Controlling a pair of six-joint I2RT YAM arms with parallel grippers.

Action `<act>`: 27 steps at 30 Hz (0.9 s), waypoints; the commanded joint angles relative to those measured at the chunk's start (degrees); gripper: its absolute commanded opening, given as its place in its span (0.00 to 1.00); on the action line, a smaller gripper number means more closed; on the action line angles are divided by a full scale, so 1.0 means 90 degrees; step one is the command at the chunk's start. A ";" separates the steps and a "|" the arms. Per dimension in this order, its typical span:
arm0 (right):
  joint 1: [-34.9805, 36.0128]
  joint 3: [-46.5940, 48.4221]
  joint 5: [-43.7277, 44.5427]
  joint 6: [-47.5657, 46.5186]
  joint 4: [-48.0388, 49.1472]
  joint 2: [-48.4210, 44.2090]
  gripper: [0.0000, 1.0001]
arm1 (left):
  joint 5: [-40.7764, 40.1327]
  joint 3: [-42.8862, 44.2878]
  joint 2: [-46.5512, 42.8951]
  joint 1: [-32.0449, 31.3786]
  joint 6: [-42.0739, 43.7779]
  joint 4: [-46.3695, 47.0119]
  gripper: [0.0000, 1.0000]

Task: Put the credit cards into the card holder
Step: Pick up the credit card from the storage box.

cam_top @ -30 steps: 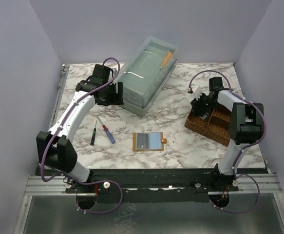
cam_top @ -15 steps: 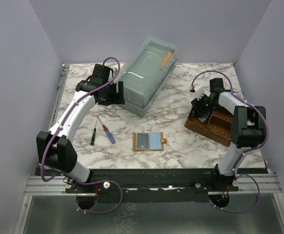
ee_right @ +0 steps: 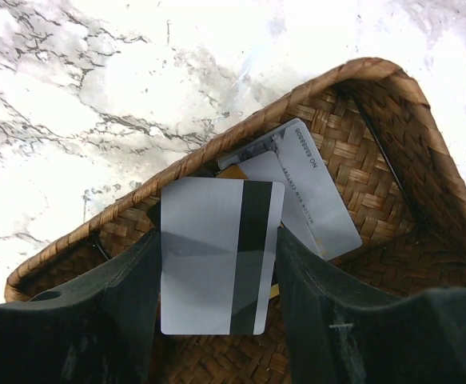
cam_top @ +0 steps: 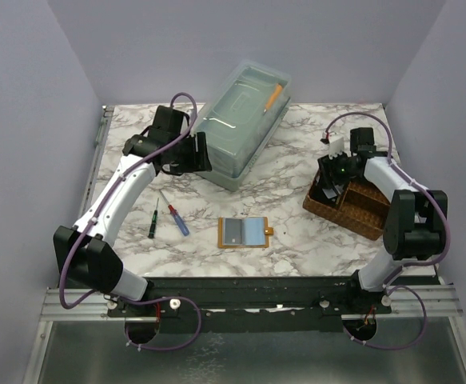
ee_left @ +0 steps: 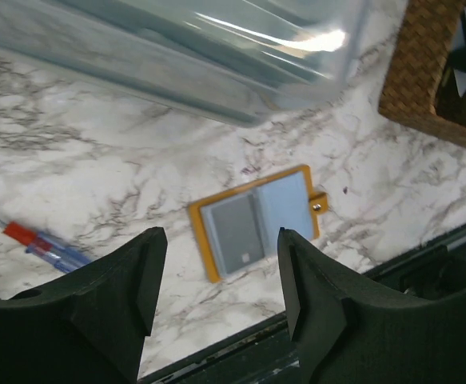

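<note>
Risk first, from the largest thing down. Across the marble table (cam_top: pixel 296 172), a long carry ahead from the woven tray (ee_right: pixel 360 76) at the right to the card holder (cam_top: pixel 244 232), which lies open at the middle, toward the near edge: plenty of room for a slip. Pinched only by its two long edges between the right gripper's (ee_right: pixel 220 240) fingers, so likely to bow, twist or pop out if squeezed harder or knocked against the tray's rim. Thin pockets on the holder and nothing pinning it down: probably shoved along the marble rather than entered, unless steadied.

Left gripper (ee_left: pixel 221 240) spread wide and empty, hanging high beside the clear plastic box (cam_top: pixel 244 120), with the holder below it toward the near side.

Grey striped card (ee_right: pixel 209 256) clamped in the right gripper, raised above two more cards (ee_right: pixel 312 200) lying in the tray's corner compartment. Holder well apart from that gripper, to the left and nearer.
</note>
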 commanded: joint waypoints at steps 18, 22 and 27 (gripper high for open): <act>-0.0344 -0.0894 -0.0976 0.4562 0.0851 -0.0763 0.07 | 0.0135 -0.0876 -0.0294 -0.2425 -0.2475 0.2548 0.60; -0.0614 -0.1191 -0.1418 0.4896 0.1175 -0.0801 0.04 | -0.0005 -0.1031 0.0112 -0.2797 -0.2735 0.3574 0.60; -0.0968 -0.1415 -0.1880 0.5281 0.1357 -0.0904 0.03 | -0.0123 -0.0339 0.1104 -0.3127 -0.2941 0.3864 0.61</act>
